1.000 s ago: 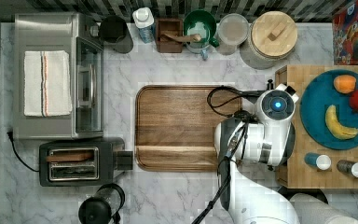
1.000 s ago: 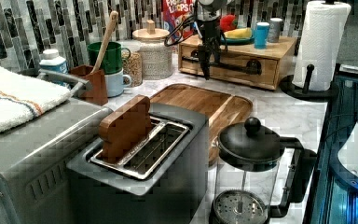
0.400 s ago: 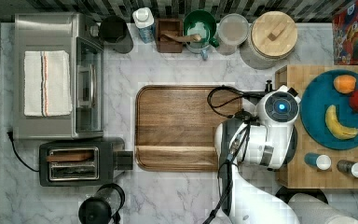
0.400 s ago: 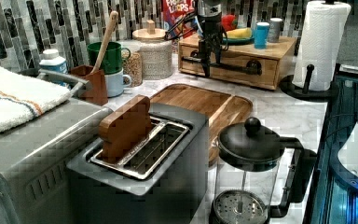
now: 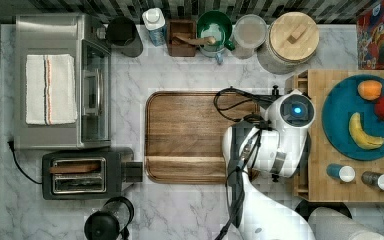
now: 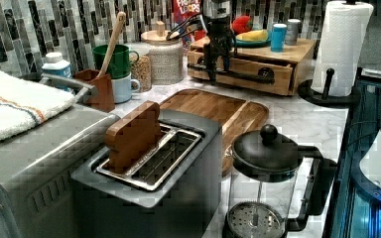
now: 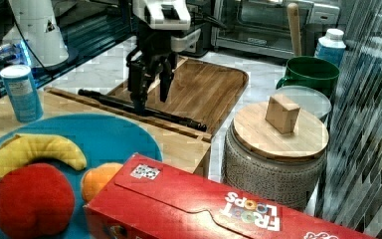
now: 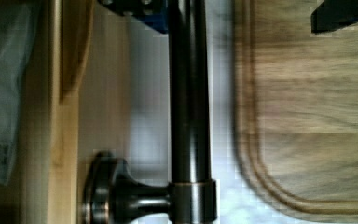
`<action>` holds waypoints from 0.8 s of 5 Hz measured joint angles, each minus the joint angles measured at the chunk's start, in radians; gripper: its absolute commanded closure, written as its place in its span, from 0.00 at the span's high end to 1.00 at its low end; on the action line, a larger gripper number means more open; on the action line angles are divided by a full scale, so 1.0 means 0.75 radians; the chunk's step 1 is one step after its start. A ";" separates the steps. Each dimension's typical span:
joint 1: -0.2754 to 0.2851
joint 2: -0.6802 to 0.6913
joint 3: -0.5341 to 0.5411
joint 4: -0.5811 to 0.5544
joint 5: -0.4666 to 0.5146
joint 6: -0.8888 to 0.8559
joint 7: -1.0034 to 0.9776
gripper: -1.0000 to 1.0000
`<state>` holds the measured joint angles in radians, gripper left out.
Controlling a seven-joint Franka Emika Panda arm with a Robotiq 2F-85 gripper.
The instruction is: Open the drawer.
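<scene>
Beside the brown tray (image 7: 199, 94), the pincer (image 7: 151, 92) straddles the drawer (image 6: 248, 74) handle (image 7: 144, 112), fingers apart

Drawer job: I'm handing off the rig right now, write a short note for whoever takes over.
Gripper: open, fingers straddling the black bar handle, one on each side, not yet closed on it.
Drawer: light wood box under the board carrying the blue plate, next to the brown tray. In the left view its front stands slightly proud of the box, so it seems only just started, if at all.
Done: arm positioned over the handle.
Left: close on the bar, then pull it out toward the tray. The tray sits close in front, so travel may be limited.
</scene>
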<state>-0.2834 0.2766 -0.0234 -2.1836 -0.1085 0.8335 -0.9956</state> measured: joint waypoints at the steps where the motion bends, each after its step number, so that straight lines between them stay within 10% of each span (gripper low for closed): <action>1: 0.025 0.005 0.058 -0.013 0.000 -0.003 0.000 1.00; 4: 0.152 0.007 0.177 -0.036 0.144 -0.018 0.113 1.00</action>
<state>-0.1698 0.2822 0.1097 -2.2109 -0.0006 0.8203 -0.9106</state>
